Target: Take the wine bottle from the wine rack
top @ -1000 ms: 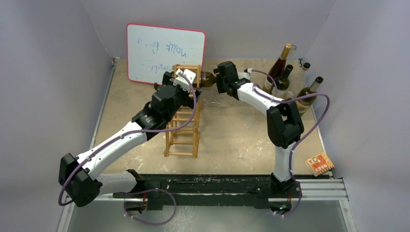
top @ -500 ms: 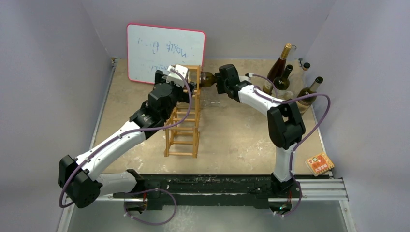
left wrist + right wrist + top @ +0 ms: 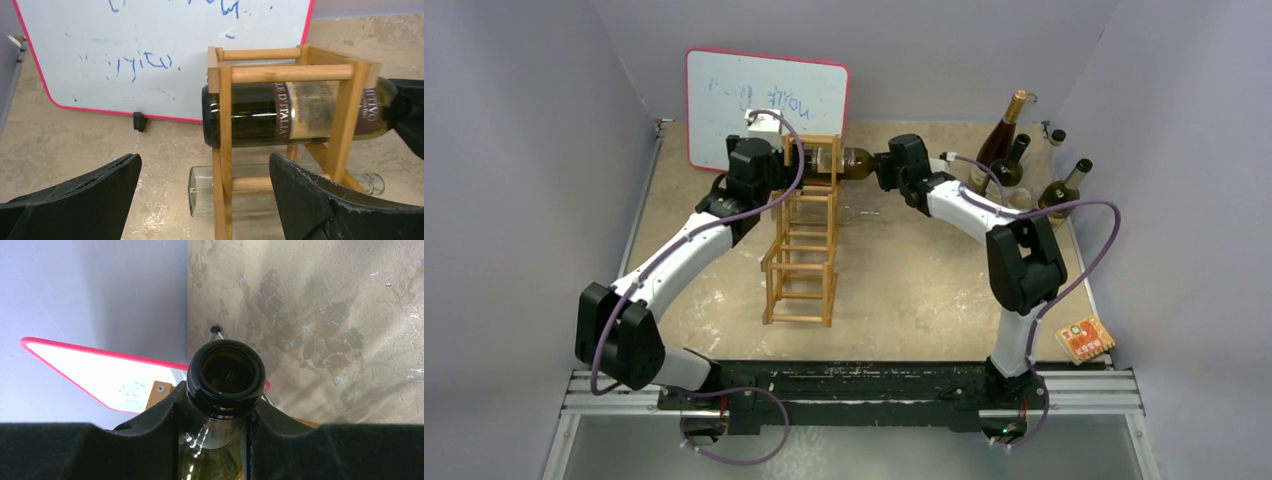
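The wine bottle (image 3: 300,112) is lying level in the top cell of the wine rack (image 3: 225,165). Its neck is poking out between the jaws of the right gripper (image 3: 215,412), which have just been closing and are now pinching it right under the lip. The left gripper (image 3: 205,162) has been swinging round and is now facing the bottle's base, jaws spread wide and gripping nothing. The pull-out looks ready to begin. Below the left jaws' line, a clear bottle (image 3: 240,197) is lying across a lower cell and looks empty.
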You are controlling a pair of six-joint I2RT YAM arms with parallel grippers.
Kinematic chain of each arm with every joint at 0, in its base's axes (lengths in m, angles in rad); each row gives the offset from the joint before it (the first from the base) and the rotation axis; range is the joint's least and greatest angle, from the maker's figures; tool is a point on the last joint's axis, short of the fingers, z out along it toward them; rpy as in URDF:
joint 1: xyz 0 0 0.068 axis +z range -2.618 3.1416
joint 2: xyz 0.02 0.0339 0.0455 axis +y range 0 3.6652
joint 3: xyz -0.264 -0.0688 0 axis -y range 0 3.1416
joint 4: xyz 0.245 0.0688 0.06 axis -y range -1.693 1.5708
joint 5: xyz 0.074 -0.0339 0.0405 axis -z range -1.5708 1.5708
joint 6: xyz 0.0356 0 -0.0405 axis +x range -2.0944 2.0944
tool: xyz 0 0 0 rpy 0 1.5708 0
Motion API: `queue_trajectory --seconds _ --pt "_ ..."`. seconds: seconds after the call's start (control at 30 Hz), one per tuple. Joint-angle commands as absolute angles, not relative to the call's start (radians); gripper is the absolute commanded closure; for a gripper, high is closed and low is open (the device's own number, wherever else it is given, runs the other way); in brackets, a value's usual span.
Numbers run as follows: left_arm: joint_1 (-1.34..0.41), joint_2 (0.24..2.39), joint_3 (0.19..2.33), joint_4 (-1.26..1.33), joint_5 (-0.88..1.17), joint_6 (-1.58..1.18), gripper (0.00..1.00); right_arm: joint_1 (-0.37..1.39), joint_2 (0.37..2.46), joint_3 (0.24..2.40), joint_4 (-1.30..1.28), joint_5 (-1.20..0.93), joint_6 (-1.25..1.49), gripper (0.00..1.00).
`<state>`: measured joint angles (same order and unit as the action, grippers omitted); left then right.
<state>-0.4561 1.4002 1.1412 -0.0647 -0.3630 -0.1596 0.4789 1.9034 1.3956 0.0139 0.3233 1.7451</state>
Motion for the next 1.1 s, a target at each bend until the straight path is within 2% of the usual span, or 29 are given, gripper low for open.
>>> queue_trajectory --seconds 0.0,0.3,0.57,1.07 --pt "-0.408 1.431 1.199 -0.058 -0.261 -0.215 0.00 0.481 1.832 1.389 0.054 0.324 1.665 0.72" --pt "-0.331 1.543 1.215 -0.027 -0.121 -0.233 0.01 0.480 1.794 1.363 0.046 0.335 1.620 0.81" --pt "-0.328 1.583 1.231 -0.059 -0.150 -0.242 0.13 0.479 1.733 1.305 0.038 0.387 1.630 0.85" --pt "-0.328 1.580 1.249 -0.108 -0.266 -0.243 0.23 0.452 1.604 1.149 0.112 0.439 1.636 0.98"
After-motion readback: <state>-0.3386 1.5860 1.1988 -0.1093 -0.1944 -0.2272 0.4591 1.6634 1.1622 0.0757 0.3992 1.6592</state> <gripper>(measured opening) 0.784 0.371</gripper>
